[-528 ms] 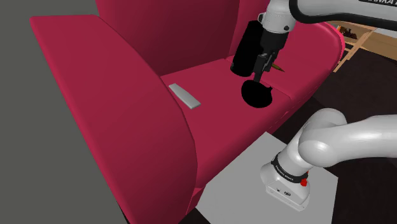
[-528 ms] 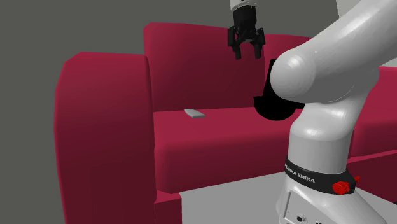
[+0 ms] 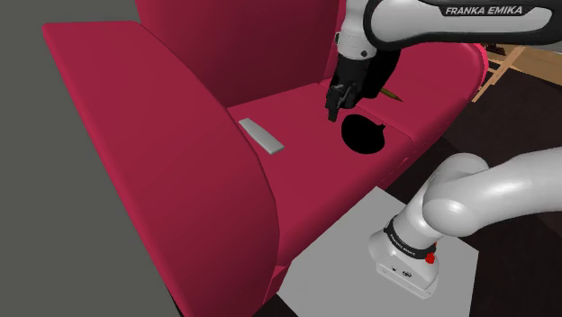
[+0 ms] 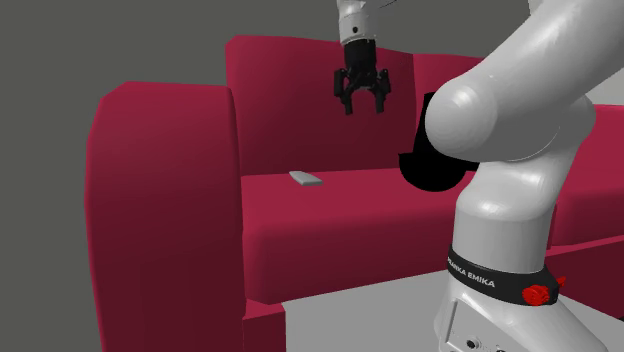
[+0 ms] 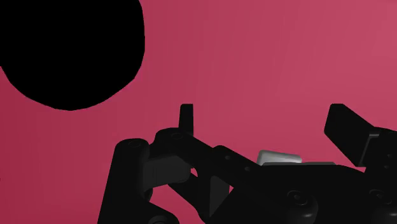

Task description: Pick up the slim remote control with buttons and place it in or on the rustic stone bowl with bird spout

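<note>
A slim grey remote (image 3: pixel 261 137) (image 4: pixel 306 179) lies flat on the seat of a red sofa (image 3: pixel 297 108), close to the armrest. The bowl (image 3: pixel 363 133) (image 4: pixel 428 172) (image 5: pixel 70 51) is drawn solid black, with a black spout (image 3: pixel 392 92) at its right side, and sits on the same cushion. My gripper (image 3: pixel 335 105) (image 4: pixel 362 102) (image 5: pixel 267 124) hangs open above the seat between remote and bowl, holding nothing. In the wrist view a pale grey piece (image 5: pixel 278 156) shows just over the hand's body; I cannot tell what it is.
The sofa's wide armrest (image 3: pixel 153 117) rises beside the remote and its backrest (image 4: pixel 290 90) stands behind. My stand (image 3: pixel 342 261) is at the sofa's front. Wooden furniture (image 3: pixel 515 56) stands at the shoulder view's upper right.
The gripper has moved from above the bowl toward the remote, leftward in both exterior views, and a little lower. Its fingers stay apart. Remote and bowl have not moved.
</note>
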`<state>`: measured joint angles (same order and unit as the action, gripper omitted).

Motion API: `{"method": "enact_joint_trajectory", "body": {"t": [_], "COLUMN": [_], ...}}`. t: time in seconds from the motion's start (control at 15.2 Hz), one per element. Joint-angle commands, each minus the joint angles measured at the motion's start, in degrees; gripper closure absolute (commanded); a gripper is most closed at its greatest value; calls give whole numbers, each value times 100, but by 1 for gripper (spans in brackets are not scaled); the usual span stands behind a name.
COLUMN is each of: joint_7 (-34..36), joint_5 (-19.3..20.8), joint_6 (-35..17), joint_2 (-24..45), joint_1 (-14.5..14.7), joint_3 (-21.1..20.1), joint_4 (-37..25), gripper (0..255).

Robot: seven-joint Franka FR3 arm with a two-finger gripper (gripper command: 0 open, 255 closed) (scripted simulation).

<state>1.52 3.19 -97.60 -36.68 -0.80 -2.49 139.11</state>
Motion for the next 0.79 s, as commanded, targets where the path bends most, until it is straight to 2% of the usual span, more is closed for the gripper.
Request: {"method": "enact_joint_trajectory", "body": {"t": [0.0,0.73], "joint_7": [116,785], "joint_5": [-51,-202], "joint_6": [-374,-2014], "joint_2": [320,2594], "joint_1": [0,21], "joint_3": [-37,-283], "joint_4": [4,-845], "gripper": [0,0]}}
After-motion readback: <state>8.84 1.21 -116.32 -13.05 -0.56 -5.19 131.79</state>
